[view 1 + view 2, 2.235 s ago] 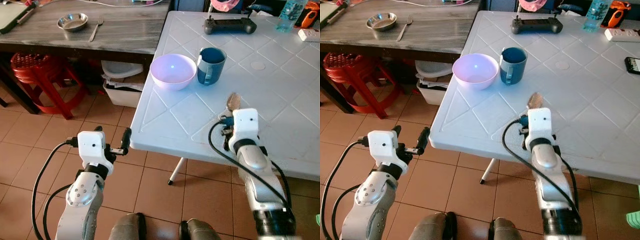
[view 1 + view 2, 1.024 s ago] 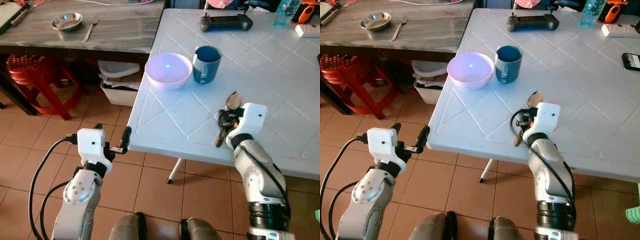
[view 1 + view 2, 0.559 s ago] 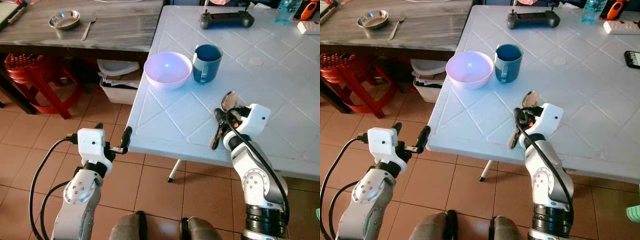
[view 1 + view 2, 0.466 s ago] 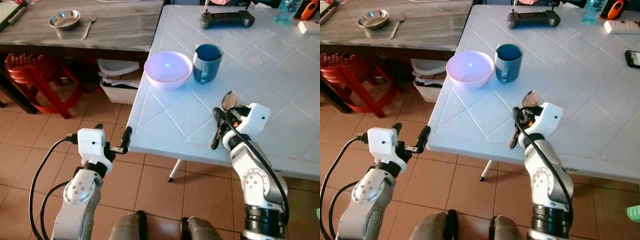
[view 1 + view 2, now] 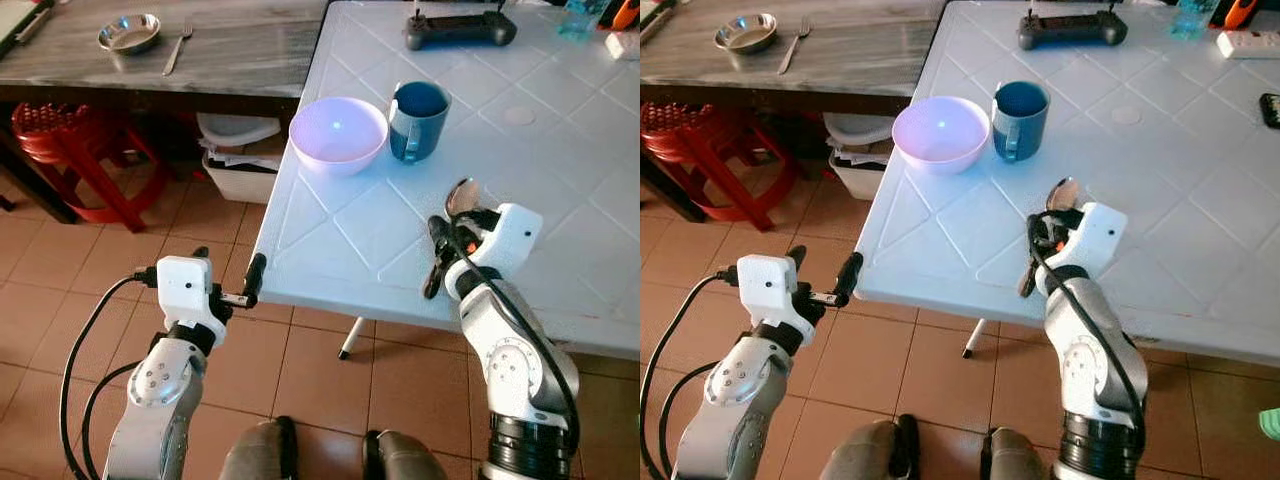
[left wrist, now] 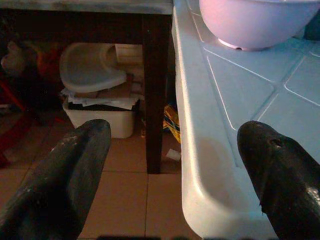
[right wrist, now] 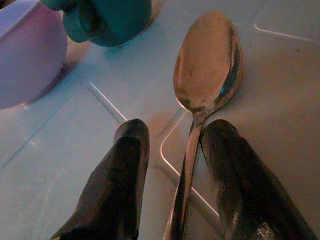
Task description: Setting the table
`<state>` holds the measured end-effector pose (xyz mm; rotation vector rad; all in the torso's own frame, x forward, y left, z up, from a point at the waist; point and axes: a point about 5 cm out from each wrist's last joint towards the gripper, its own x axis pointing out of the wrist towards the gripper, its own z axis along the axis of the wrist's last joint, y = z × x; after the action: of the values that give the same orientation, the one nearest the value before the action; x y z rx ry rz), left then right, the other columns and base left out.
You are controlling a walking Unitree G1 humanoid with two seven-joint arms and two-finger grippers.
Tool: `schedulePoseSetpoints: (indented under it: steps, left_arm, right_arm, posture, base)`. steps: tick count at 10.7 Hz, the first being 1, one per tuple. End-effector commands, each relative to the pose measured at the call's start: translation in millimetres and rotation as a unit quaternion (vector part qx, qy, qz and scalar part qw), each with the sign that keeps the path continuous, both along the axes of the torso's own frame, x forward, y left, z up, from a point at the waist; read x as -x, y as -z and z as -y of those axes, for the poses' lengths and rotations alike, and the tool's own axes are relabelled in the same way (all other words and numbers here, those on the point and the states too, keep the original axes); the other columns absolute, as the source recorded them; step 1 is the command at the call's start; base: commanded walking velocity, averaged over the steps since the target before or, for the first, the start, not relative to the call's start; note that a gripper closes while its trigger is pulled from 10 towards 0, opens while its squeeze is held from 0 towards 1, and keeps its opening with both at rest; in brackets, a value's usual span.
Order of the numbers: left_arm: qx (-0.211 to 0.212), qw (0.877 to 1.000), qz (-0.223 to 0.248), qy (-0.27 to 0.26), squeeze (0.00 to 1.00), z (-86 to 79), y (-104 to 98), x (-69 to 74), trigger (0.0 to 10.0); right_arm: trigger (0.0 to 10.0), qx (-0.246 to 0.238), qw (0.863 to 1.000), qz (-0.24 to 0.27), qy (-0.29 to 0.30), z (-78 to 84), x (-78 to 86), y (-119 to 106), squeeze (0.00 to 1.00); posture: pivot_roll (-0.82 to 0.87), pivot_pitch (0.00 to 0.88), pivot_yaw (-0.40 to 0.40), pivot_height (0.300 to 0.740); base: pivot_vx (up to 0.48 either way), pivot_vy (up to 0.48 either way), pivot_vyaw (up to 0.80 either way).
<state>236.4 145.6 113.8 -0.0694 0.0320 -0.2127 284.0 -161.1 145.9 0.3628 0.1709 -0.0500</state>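
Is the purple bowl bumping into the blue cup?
Apart. In the right eye view, a thin strip of white table shows between the purple bowl and the blue cup; they stand side by side.

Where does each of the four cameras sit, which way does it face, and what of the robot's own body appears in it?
Left eye view: on the head, looking down at the white table; both arms show.
Right eye view: same scene, shifted sideways.
Left wrist view: on the left wrist, facing the table edge and pink bowl; two black fingers show.
Right wrist view: on the right wrist, facing the spoon between its fingers.
Shared: bowl, blue mug.
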Motion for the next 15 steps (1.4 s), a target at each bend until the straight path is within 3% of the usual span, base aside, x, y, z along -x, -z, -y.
schedulePoseSetpoints:
  steps: [1,3,5,7,8,9,10,15]
  left_arm:
    - [-0.001,1.000,-0.001,0.002,0.00,0.4,-1,1.0,10.0]
    - [0.001,1.000,-0.002,0.003,0.00,1.3,0,0.9,10.0]
    - [0.001,1.000,-0.003,0.004,0.00,1.9,1,1.0,10.0]
    - [0.001,1.000,-0.005,0.005,0.00,1.8,2,1.8,10.0]
    - [0.001,1.000,-0.004,0.005,0.00,1.6,1,2.1,10.0]
    - [0.001,1.000,-0.005,0.007,0.00,1.8,1,2.3,10.0]
    - [0.001,1.000,-0.007,0.011,0.00,2.2,2,3.2,10.0]
    - [0.003,1.000,-0.012,0.023,0.00,2.8,2,7.3,10.0]
  right_arm:
    - [10.0,0.020,1.000,0.021,-0.006,-1.5,1.8,-6,0.00]
    - [10.0,0.038,0.999,0.022,-0.014,-3.2,2.4,-7,0.00]
    - [10.0,0.043,0.998,-0.041,-0.027,-4.7,3.4,15,0.00]
    - [10.0,0.059,0.996,-0.057,-0.029,-0.3,-0.8,26,0.00]
    - [9.5,0.067,0.994,-0.083,-0.040,-0.4,-1.8,34,0.00]
    - [3.4,0.063,0.991,-0.110,-0.052,-2.6,-1.8,42,0.00]
    - [0.0,0.061,0.985,-0.139,-0.087,-7.6,-4.2,51,0.00]
    - [0.0,0.074,0.967,-0.161,-0.180,-9.2,-11.0,58,0.00]
  posture:
    - [0.03,0.191,0.092,0.740]
    - [0.03,0.191,0.090,0.740]
    - [0.03,0.192,0.089,0.740]
    - [0.03,0.194,0.090,0.740]
    - [0.03,0.195,0.092,0.740]
    - [0.03,0.196,0.094,0.740]
    - [0.04,0.201,0.096,0.740]
    - [0.05,0.210,0.103,0.740]
  base:
    - [0.000,0.000,0.00]
    - [0.000,0.000,0.00]
    - [0.000,0.000,0.00]
    - [0.000,0.000,0.00]
    - [0.000,0.000,0.00]
    - [0.000,0.000,0.00]
    - [0.000,0.000,0.00]
    - [0.000,0.000,0.00]
